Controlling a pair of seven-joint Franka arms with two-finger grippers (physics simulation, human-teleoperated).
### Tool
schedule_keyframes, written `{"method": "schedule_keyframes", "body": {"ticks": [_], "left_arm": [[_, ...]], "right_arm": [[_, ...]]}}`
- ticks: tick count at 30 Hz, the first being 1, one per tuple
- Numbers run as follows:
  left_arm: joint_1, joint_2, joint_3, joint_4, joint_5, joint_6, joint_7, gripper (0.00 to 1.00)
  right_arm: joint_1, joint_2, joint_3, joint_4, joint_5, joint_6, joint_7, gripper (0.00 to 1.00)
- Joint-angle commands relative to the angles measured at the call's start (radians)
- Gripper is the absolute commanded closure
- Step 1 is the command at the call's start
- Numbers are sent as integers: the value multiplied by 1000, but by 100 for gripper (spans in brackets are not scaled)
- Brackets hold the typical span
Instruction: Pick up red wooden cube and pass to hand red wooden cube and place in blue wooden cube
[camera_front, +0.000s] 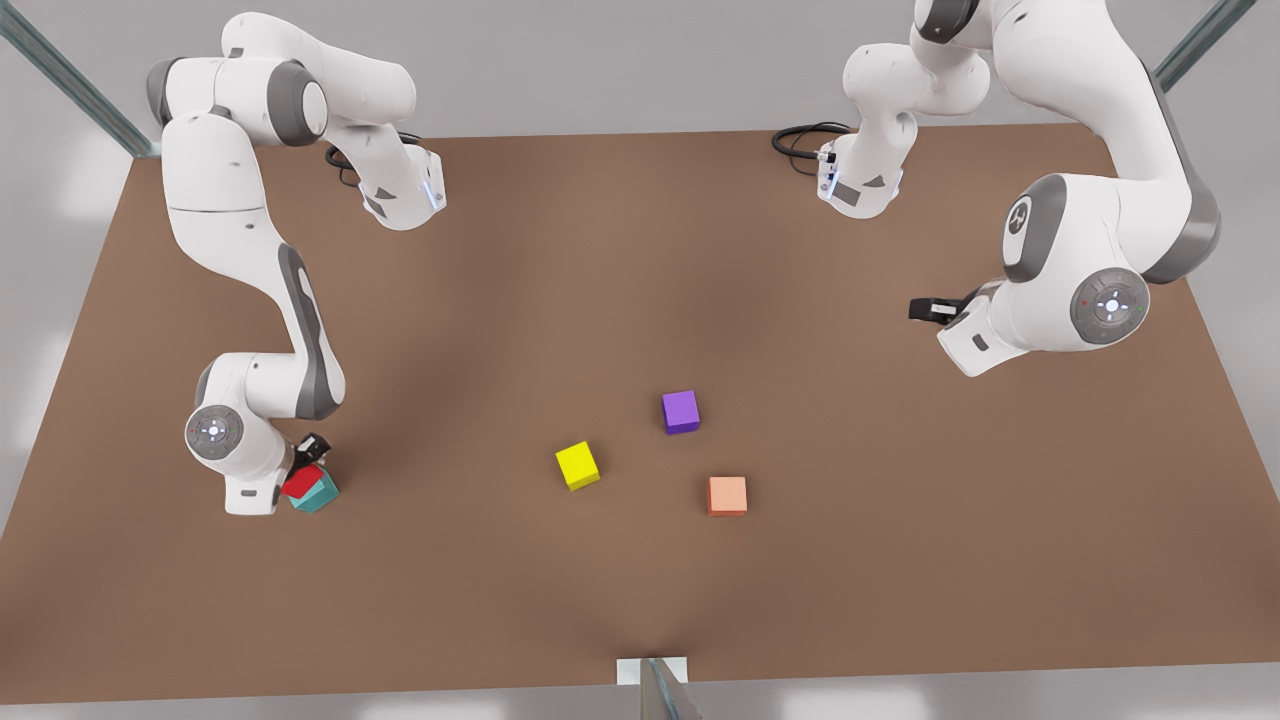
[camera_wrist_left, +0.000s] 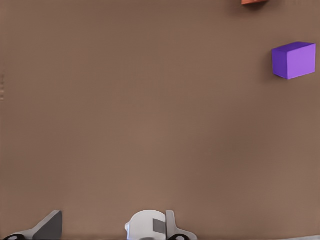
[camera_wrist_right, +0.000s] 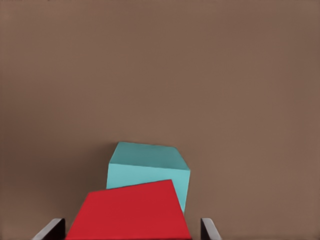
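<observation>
The red wooden cube (camera_front: 301, 483) (camera_wrist_right: 131, 212) rests tilted on the teal blue wooden cube (camera_front: 321, 494) (camera_wrist_right: 146, 167), near the table's edge at the front view's left. My right gripper (camera_front: 312, 452) (camera_wrist_right: 131, 231) is low over both cubes and open around the red one, with a finger on either side of it. The red cube hides part of the blue cube's top. My left gripper (camera_front: 925, 308) (camera_wrist_left: 110, 231) hovers above the table at the front view's right, open and holding nothing.
A yellow cube (camera_front: 577, 465), a purple cube (camera_front: 680, 411) (camera_wrist_left: 294, 60) and a pale orange cube (camera_front: 727, 495) lie in the middle of the brown table (camera_front: 900, 560). Both arm bases and black cables stand at the far edge.
</observation>
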Motion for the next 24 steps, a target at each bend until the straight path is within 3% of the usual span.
{"method": "schedule_keyframes", "body": {"ticks": [1, 9, 11, 12, 14, 15, 16, 19, 24], "left_arm": [[0, -2, 0, 0, 0, -1, -31, 0], [-1, 0, 0, 0, 0, 3, -31, 0], [-1, 0, 0, 0, -3, -2, -31, 0], [-3, 0, 0, 0, -3, -2, -33, 0], [-2, 0, 0, 0, -3, -1, -31, 0], [-1, 0, 0, 0, -3, -1, -31, 0], [-3, 0, 0, 0, -3, -1, -31, 0], [-1, 1, 0, 0, -1, 3, -31, 0], [-3, 1, 0, 0, -3, 4, -31, 0]], "right_arm": [[0, -3, 2, 5, 2, -15, 81, 0], [11, -32, 11, 60, 45, -141, 81, 0], [19, -40, 11, 141, 110, -257, 84, 0], [19, -39, 11, 172, 184, -310, 160, 0], [40, -22, 13, 247, 247, -467, 627, 0], [56, 14, 11, 382, 250, -622, 714, 0], [57, 9, 10, 411, 241, -653, 721, 0], [51, -178, -21, 398, 221, -813, 724, 0], [56, -522, -29, 155, 196, -850, 797, 0]]}}
